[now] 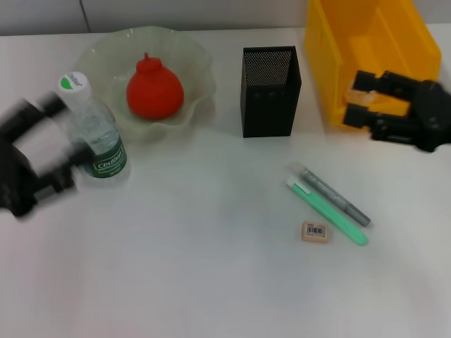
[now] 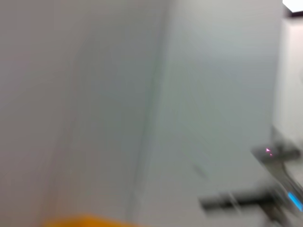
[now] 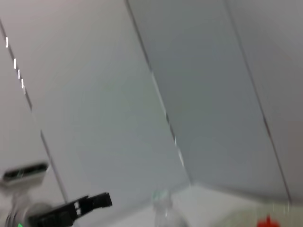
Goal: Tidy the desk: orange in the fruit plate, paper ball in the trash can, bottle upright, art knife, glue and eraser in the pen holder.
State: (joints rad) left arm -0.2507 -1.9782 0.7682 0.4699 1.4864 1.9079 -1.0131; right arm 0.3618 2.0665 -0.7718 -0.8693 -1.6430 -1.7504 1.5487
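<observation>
1. Done, as far as it shows: the orange (image 1: 154,88) sits in the plate (image 1: 201,65), and the bottle (image 1: 95,129) stands upright on the tabletop (image 1: 176,267), just in front of the plate's left edge.
2. No paper ball shows on the tabletop. It lies inside the bin (image 1: 331,63); a pale bit of it shows between the right claw's jaws.
3. Left to do, I judge: the eraser (image 1: 314,232), the green knife (image 1: 325,210) and the grey glue pen (image 1: 335,194) lie together in front of the holder (image 1: 270,90), well apart from it.
4. The eraser is a small beige block, barcode sticker up, lying flat just beside the knife's lower end.
5. The left claw (image 1: 53,144) is blurred beside the bottle; its jaws are open.
6. The right claw (image 1: 361,98) hovers at the bin's near wall, jaws apart, holding nothing.
</observation>
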